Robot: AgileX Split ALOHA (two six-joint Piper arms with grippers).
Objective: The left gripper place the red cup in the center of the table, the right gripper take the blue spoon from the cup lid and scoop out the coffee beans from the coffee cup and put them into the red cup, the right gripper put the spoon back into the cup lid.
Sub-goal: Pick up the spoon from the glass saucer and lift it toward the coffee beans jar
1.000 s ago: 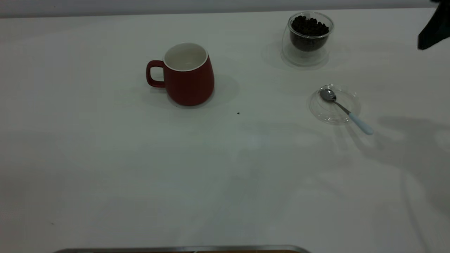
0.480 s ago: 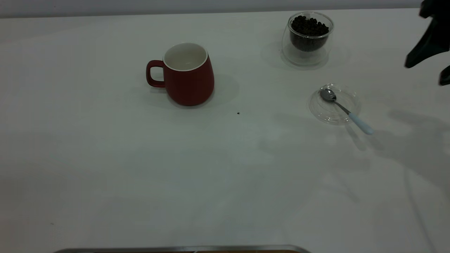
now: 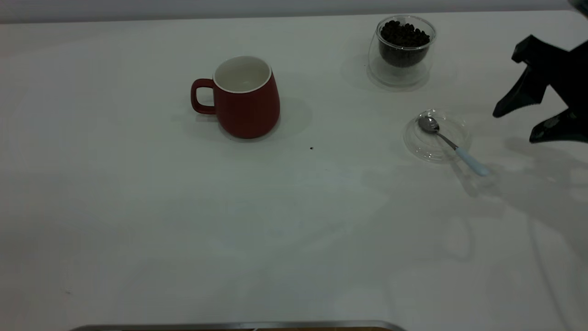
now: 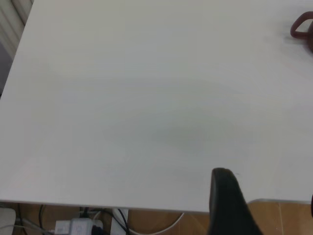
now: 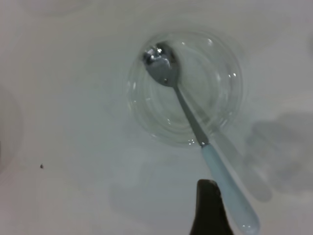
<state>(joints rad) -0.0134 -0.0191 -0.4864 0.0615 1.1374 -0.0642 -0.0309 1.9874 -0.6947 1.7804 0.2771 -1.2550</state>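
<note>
The red cup (image 3: 245,99) stands upright left of the table's (image 3: 183,220) middle, handle to the left; its handle (image 4: 302,27) shows in the left wrist view. The coffee cup (image 3: 402,48) with coffee beans (image 3: 403,33) stands at the back right. In front of it, the blue spoon (image 3: 452,145) has its bowl in the cup lid (image 3: 429,142) and its pale handle sticking out over the rim. My right gripper (image 3: 517,125) hangs open, above and right of the handle. Neither finger (image 5: 209,208) has reached the spoon's handle (image 5: 227,196). My left gripper (image 4: 269,205) is open over the table's edge.
A tiny dark speck (image 3: 311,148) lies between the red cup and the lid. A metal edge (image 3: 239,325) runs along the table's front. Below the table edge in the left wrist view are cables and a power strip (image 4: 73,226).
My right gripper has come in from the far right corner, down and leftward toward the spoon's handle. Cups, lid and spoon have not moved.
</note>
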